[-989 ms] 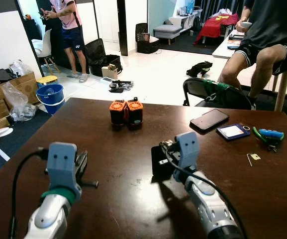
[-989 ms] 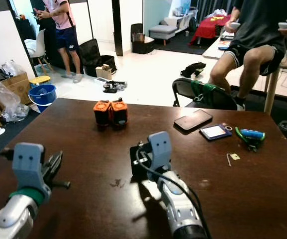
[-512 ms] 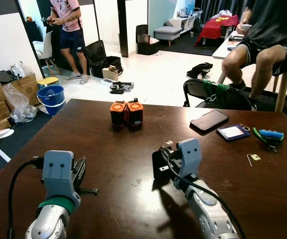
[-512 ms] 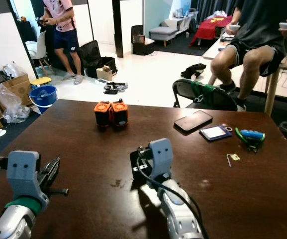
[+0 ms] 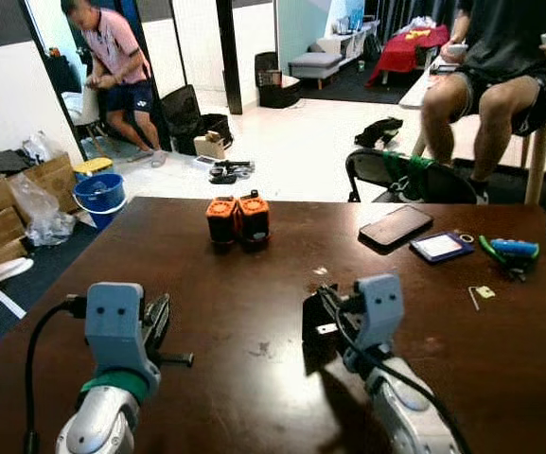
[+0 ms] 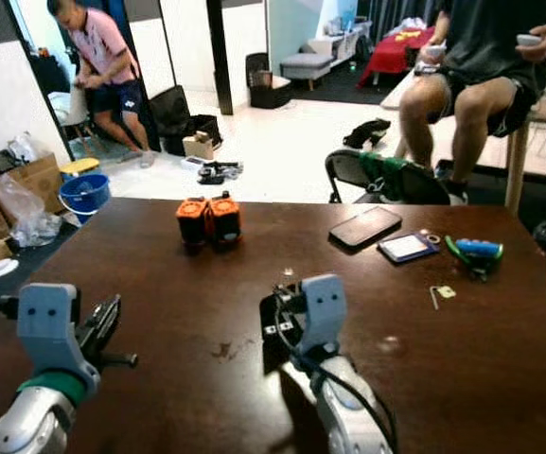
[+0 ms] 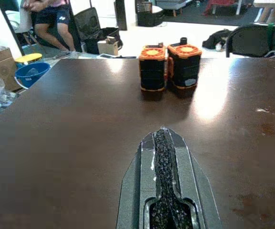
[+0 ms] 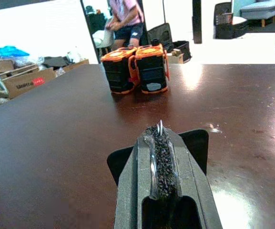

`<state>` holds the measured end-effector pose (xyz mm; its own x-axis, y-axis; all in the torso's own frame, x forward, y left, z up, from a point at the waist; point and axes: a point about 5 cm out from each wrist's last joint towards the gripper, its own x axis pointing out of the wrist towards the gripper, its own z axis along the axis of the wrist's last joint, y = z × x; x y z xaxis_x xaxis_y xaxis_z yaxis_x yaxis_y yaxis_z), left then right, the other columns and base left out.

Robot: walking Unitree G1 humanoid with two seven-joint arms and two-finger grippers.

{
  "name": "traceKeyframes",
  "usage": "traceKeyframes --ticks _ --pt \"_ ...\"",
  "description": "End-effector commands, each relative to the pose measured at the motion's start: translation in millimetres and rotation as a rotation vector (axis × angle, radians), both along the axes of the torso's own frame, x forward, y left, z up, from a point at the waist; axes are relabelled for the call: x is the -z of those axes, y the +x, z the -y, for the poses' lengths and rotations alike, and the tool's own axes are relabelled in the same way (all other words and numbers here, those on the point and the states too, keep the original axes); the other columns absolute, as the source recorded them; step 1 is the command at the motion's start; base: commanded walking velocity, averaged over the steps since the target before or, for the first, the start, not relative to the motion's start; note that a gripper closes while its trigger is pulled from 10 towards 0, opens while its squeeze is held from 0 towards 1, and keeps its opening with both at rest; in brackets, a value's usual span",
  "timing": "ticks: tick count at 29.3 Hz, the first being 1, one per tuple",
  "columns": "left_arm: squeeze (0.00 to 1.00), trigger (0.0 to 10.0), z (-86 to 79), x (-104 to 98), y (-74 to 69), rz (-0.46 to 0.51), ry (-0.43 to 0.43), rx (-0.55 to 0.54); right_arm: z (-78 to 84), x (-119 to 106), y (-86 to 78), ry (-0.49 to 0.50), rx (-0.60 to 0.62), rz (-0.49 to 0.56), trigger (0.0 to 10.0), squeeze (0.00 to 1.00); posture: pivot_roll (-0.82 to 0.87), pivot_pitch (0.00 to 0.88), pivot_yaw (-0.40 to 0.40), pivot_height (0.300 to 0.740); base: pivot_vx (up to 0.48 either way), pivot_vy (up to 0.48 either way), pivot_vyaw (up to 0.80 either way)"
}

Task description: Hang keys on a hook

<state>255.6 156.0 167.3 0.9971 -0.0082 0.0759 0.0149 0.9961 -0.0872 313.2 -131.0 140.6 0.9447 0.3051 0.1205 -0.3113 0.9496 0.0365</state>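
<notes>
Fingers of the right gripper (image 8: 159, 138) are pressed together, and a thin metal ring, probably the key ring (image 8: 153, 157), is pinched between their pads with a flat black tag (image 8: 194, 145) sticking out to either side behind them. From the head view this gripper (image 5: 322, 307) hangs low over the middle of the dark wooden table (image 5: 254, 284), the black tag (image 5: 314, 320) held at its tips. The left gripper (image 7: 162, 138) also has its fingers closed flat against each other with nothing between them; it hovers above the table's near left part (image 5: 159, 317). Ahead of both, near the far edge, two orange-and-black battery packs (image 5: 237, 218) stand side by side, touching. To the right lie a black phone (image 5: 397, 225), a blue-framed card (image 5: 442, 246), green-handled pliers (image 5: 509, 253) and a small pin with a tag (image 5: 481, 294). Beyond the table a person (image 5: 112, 76) bends near a blue bucket (image 5: 96, 195), and another person (image 5: 500, 66) sits on a table at the right.
</notes>
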Motion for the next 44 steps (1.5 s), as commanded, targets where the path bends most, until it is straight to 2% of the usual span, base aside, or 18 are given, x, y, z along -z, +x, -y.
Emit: traceKeyframes --ticks 1,11,15,19,23,27,32,35,44 --pt "0.0 10.0 -1.4 4.7 -3.8 -0.023 0.001 -0.006 0.4 21.9 -5.8 0.0 0.02 -0.101 10.0 0.0 -0.04 0.01 0.207 0.74 0.0 0.0 0.0" --pt "0.0 10.0 1.5 15.4 -9.1 -0.036 0.001 -0.036 -8.3 40.9 -16.4 0.002 -0.005 -0.173 10.0 0.0 -0.01 0.013 0.182 0.74 0.0 0.0 0.0" --pt "0.0 10.0 -2.9 22.4 -15.0 0.027 0.043 -0.071 -9.9 43.8 -18.3 0.019 0.001 -0.16 10.0 0.0 -0.01 0.017 0.172 0.74 0.0 0.0 0.0" --pt "0.0 10.0 -4.1 31.5 -20.3 0.048 0.06 -0.07 -7.7 45.9 -21.1 0.012 0.009 -0.141 10.0 0.0 -0.02 0.021 0.172 0.74 0.0 0.0 0.0" --pt "0.0 10.0 1.3 50.1 -23.1 -0.003 0.048 -0.028 -5.9 50.5 -28.1 -0.02 -0.008 -0.126 10.0 0.0 -0.04 0.025 0.184 0.74 0.0 0.0 0.0" --pt "0.0 10.0 3.2 53.8 -22.4 -0.021 0.037 -0.025 -6.3 51.9 -30.0 -0.021 -0.004 -0.129 10.0 0.0 -0.04 0.024 0.191 0.74 0.0 0.0 0.0" --pt "0.0 10.0 4.7 49.3 -19.6 -0.004 0.033 -0.011 -7.2 47.5 -28.6 0.005 0.008 -0.121 10.0 0.0 -0.05 0.019 0.194 0.74 0.0 0.0 0.0" --pt "0.0 10.0 6.1 39.2 -15.7 0.042 0.034 0.008 -10.1 40.2 -25.6 0.024 -0.001 -0.097 10.0 0.0 -0.05 0.013 0.193 0.74 0.0 0.0 0.0" --pt "0.0 10.0 7.0 27.4 -11.3 0.09 0.035 0.029 -12.1 37.1 -22.2 0.034 -0.008 -0.084 10.0 0.0 -0.05 0.001 0.188 0.74 -0.057 0.0 0.0"
